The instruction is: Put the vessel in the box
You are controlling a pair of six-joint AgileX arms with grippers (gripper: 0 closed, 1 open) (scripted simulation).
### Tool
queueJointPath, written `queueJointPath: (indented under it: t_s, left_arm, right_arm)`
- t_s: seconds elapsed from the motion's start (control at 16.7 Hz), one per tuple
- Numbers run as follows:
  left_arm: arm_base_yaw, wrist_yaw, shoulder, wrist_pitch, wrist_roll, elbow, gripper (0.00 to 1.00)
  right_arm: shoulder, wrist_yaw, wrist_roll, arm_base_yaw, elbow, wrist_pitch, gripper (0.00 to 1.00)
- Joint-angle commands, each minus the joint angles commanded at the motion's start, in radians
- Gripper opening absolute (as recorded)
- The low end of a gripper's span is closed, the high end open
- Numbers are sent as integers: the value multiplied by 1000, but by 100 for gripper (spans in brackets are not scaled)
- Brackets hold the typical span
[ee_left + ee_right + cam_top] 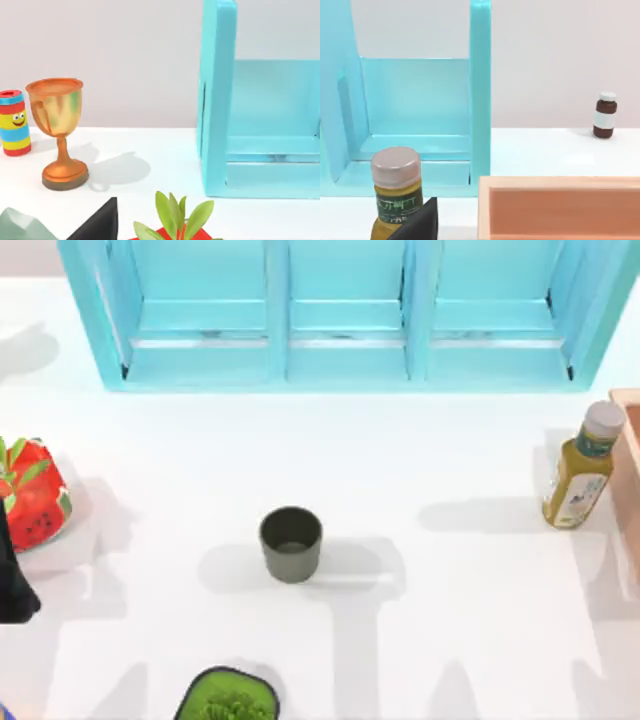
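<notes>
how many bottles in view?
2. The yellow-green bottle stands at the table's right side, just left of the box. A small brown bottle stands apart on the table in the right wrist view. Others may be out of frame.

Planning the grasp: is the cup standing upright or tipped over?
Upright. In the top view the cup shows its round open mouth facing up, base on the table, apart from the bottle and box.

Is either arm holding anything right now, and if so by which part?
Nothing is held. The cup stands alone mid-table, apart from the bottle and box.
</notes>
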Motion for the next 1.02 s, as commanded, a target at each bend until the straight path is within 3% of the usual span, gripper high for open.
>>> queueJointPath:
  t_s: [0.24, 0.48, 0.72, 1.02]
  left_arm:
    - [0, 0, 0, 0, 0, 0, 100]
    - [0, 0, 0, 0, 0, 0, 100]
    - [0, 0, 0, 0, 0, 0, 100]
    - [0, 0, 0, 0, 0, 0, 100]
  right_arm:
    - [24, 4, 6, 13, 25, -14, 100]
    - [188, 35, 49, 97, 204, -117, 100]
    - [485, 85, 128, 229, 553, -298, 100]
    - [986, 147, 260, 419, 1151, -607, 100]
